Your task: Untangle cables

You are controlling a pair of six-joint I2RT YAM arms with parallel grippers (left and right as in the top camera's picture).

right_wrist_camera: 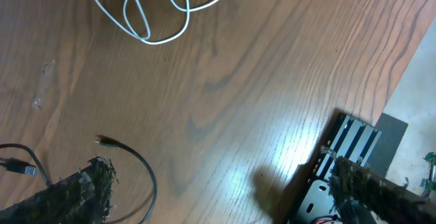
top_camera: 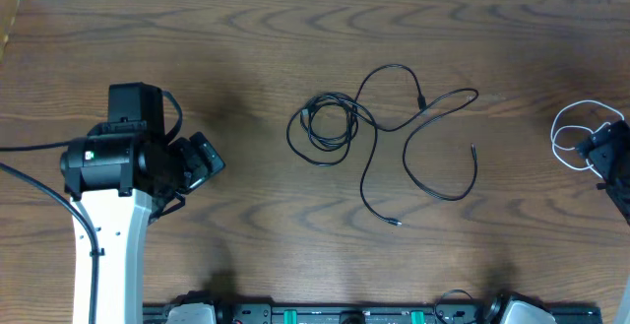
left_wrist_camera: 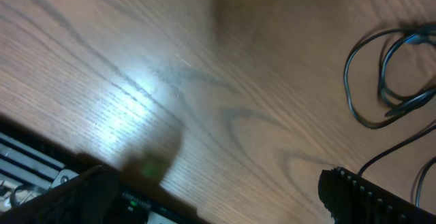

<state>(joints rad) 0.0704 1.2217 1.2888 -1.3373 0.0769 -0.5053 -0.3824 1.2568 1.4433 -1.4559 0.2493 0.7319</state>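
Because the black cables (top_camera: pixel 335 142) are thin and floppy, I think the best way to start is to pick one loose plug end (top_camera: pixel 394 223) and not the middle of the heap. A pull on the middle would likely make the knot tighter. One hand could press the tight little bundle down. The other could then draw an end out slowly, away to the side. The pinch has to be low, right at the wood, or the thin cord may slip out.

The black cables lie in the middle of the tabletop (top_camera: pixel 246 48). On their left side they make a small bunch of round loops, one on top of another. On their right side long, loose curves wander out and cross each other. How many black cords there are I cannot tell.

The white cable (right_wrist_camera: pixel 151 41) lies by itself in a few loops, far to the right and well apart from the black ones. It looks already free.

The right hand (right_wrist_camera: pixel 221 176) is near the white cable, wide open and holding nothing. The left hand (left_wrist_camera: pixel 218 183) is off to the left of the black bunch, also wide open and empty, with only bare wood between its fingers.
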